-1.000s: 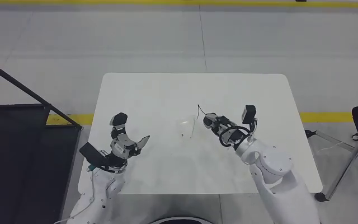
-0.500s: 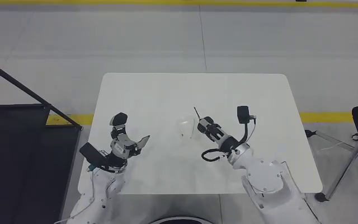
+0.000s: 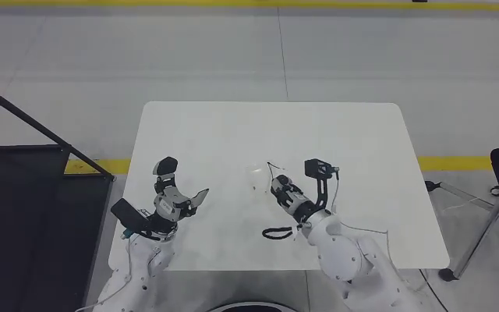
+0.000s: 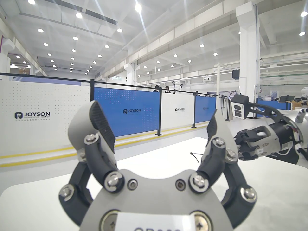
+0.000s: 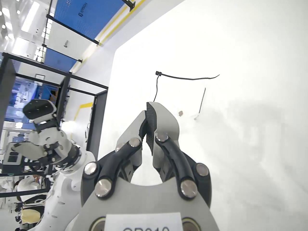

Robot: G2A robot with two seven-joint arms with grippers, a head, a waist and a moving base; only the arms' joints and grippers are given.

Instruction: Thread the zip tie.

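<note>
A thin black zip tie [image 5: 158,73] sticks out from the tips of my right gripper [image 5: 150,111], which is shut on it. A strand runs from the small square head into the fingertips, and the long tail bends off sideways. In the top view the right gripper [image 3: 274,181] is over the middle of the white table [image 3: 351,140], with the zip tie [image 3: 270,166] pointing toward the far side. My left gripper [image 3: 184,181] stands open and holds nothing near the table's front left. Its own view shows its spread fingers [image 4: 154,116] and the zip tie [image 4: 196,157] farther off.
A faint, pale clear thing [image 3: 257,175] lies on the table just left of the right gripper, with a short dark strip [image 5: 202,99] beside it. A black cable loop [image 3: 273,232] hangs off the right arm. Bare tabletop stretches to the far and right sides.
The right arm has swung left and drawn in toward the near side, carrying the zip tie with it. The left arm has kept still.
</note>
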